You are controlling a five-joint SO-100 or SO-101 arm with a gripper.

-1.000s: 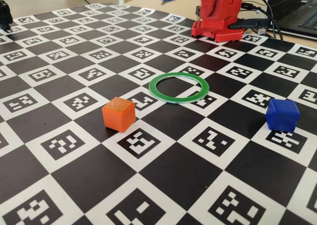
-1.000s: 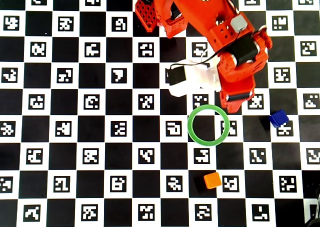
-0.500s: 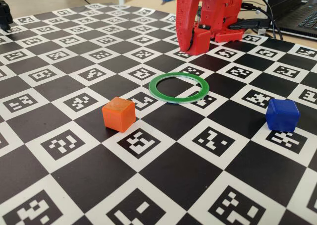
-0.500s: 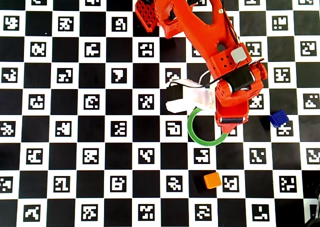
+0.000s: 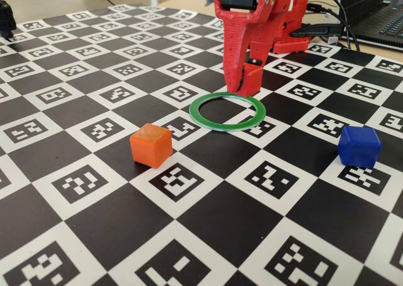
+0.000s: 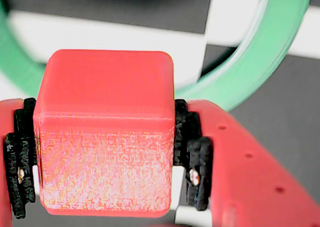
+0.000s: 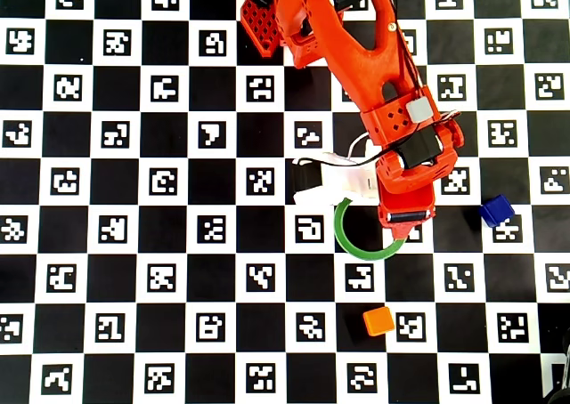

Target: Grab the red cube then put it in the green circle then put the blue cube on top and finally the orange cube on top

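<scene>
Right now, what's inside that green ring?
Only checkered board shows inside the ring; no cube rests there yet. The hand holds the red cube above its far rim, and from overhead the arm covers that part.

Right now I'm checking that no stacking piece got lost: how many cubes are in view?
3. The red cube is clamped in the gripper above the green circle. The orange cube and the blue cube sit on the checkered board, outside the circle.

Checkered marker board (image 5: 208,223): green circle (image 5: 204,120), orange cube (image 5: 151,145), blue cube (image 5: 359,146).
</scene>
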